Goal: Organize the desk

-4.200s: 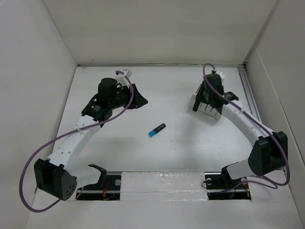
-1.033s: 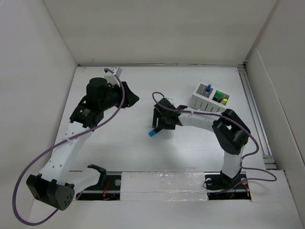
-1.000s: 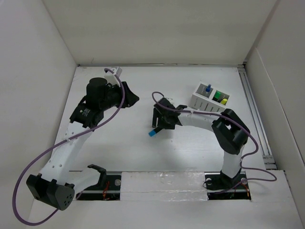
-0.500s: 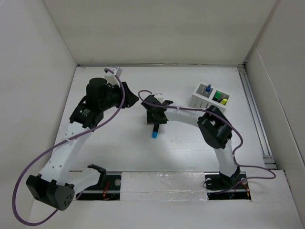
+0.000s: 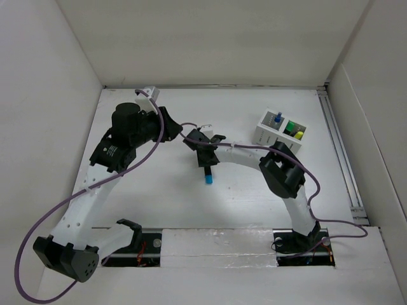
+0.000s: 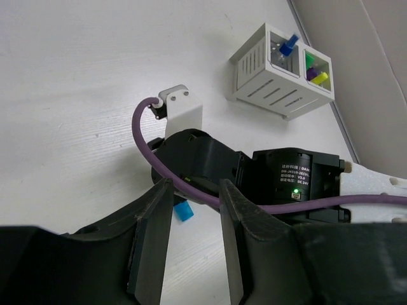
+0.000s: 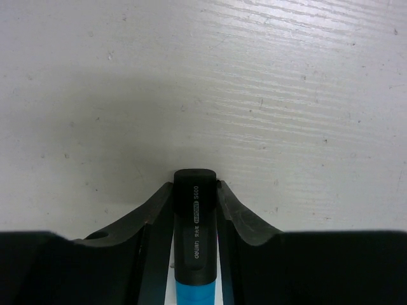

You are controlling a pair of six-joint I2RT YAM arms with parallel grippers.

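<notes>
On the white desk point(image 5: 152, 190) lies a marker point(image 5: 208, 178) with a black body and a blue cap, its blue end toward the near edge. My right gripper point(image 5: 206, 162) is low over it. In the right wrist view both jaws press the black body of the marker point(image 7: 194, 222), so the right gripper point(image 7: 194, 190) is shut on it. My left gripper point(image 5: 173, 131) hovers just left of the right wrist. In the left wrist view the left gripper point(image 6: 196, 241) has its jaws apart with nothing between them, and the marker's blue tip point(image 6: 183, 211) shows beyond them.
A small white slotted organiser box point(image 5: 280, 131) stands at the back right, holding blue, green and yellow items; it also shows in the left wrist view point(image 6: 267, 89). White walls enclose the desk. A purple cable point(image 6: 191, 190) runs across the left gripper's view.
My right arm has swung from the organiser to the marker, the marker has turned to point at the near edge, and the right jaws have closed on its black body. The left arm shifted slightly.
</notes>
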